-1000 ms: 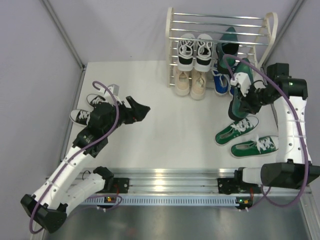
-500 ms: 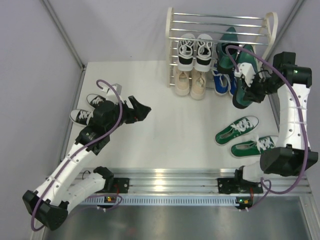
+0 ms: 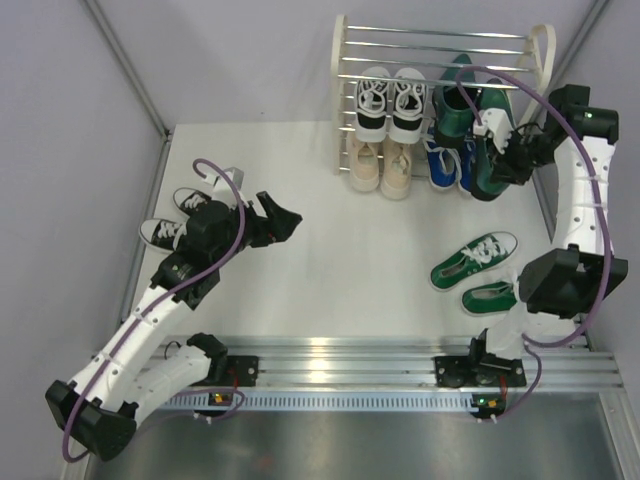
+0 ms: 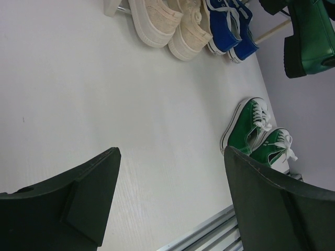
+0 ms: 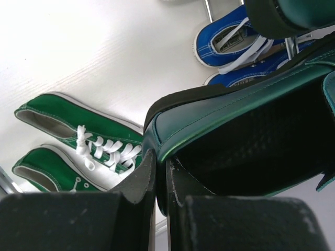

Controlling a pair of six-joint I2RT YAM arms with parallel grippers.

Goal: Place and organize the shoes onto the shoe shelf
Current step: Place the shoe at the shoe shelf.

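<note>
The shoe shelf (image 3: 440,45) stands at the back. It holds a black-and-white sneaker pair (image 3: 391,103), a beige pair (image 3: 382,165), a blue pair (image 3: 445,165) and one dark green dress shoe (image 3: 455,100). My right gripper (image 3: 507,165) is shut on the heel rim of the second dark green dress shoe (image 3: 490,150) (image 5: 235,130), held at the shelf's right side beside its mate. The green sneakers (image 3: 475,260) (image 5: 78,151) lie on the table at front right. Another black-and-white pair (image 3: 175,218) lies at the left. My left gripper (image 3: 285,218) is open and empty above the table's middle-left.
The white table (image 3: 340,250) is bounded by grey side walls and a metal rail (image 3: 330,365) at the near edge. The left wrist view shows the beige shoes (image 4: 167,23), blue shoes (image 4: 230,26) and green sneakers (image 4: 256,136) ahead.
My right gripper has carried the dark green dress shoe back from above the green sneakers to the shelf's right side. The left arm has barely moved.
</note>
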